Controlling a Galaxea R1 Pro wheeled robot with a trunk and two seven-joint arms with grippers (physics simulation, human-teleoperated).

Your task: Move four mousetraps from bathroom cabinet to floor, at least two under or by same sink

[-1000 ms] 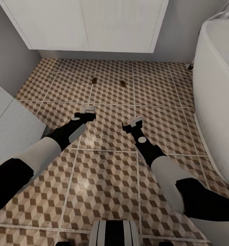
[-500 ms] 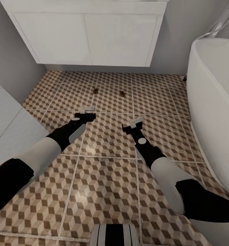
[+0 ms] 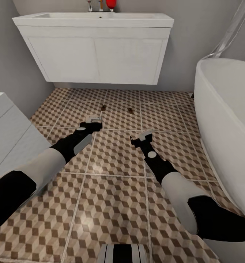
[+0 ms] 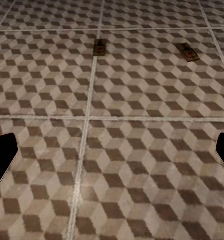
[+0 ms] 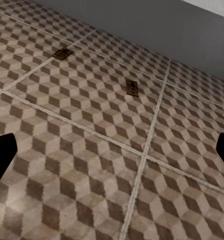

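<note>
We hold our left gripper and right gripper spread wide and empty above the bathroom floor. Two mousetraps lie on the tiles near the front edge of the bathroom sink.

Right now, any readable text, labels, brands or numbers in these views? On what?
None readable. The sink, the bathtub, the floor tiles and the two mousetraps show no print; the traps are too small for any marking to be read. The items by the faucet are cut off.
</note>
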